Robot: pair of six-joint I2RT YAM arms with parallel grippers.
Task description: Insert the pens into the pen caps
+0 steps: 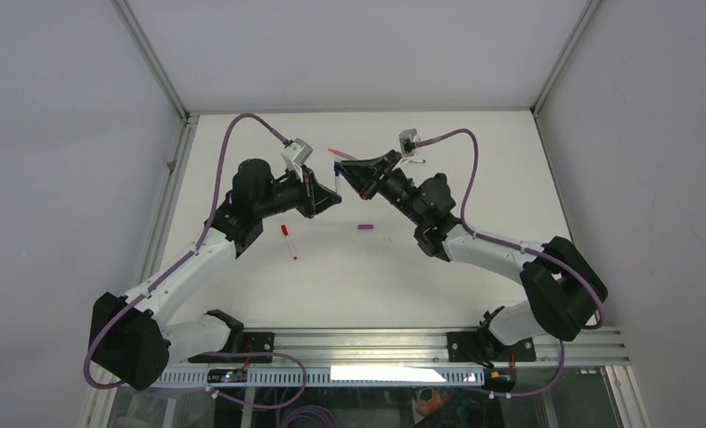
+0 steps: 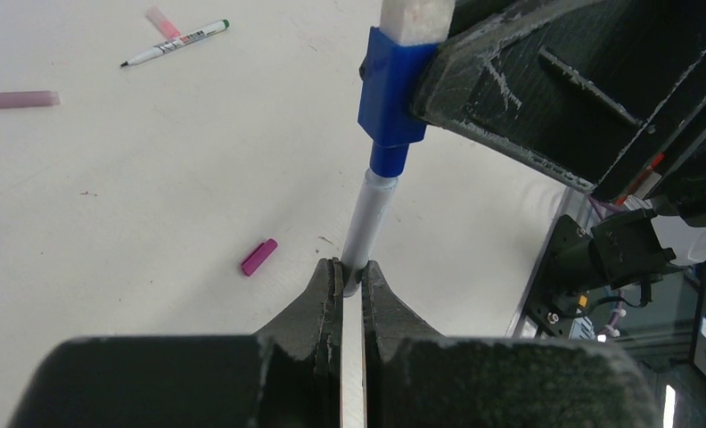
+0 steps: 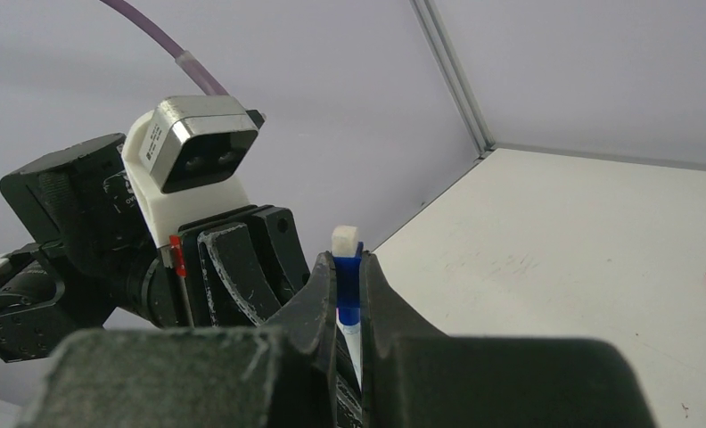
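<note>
While the left gripper (image 2: 351, 272) holds a pen (image 2: 367, 214) and the right gripper (image 3: 348, 264) the blue cap (image 2: 389, 89), a white table (image 1: 376, 276) lies under the cap.

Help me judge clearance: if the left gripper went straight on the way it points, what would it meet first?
Probably the right gripper, which grips the blue plastic cap above the left gripper at the end of the thin whitish pen it holds.
</note>
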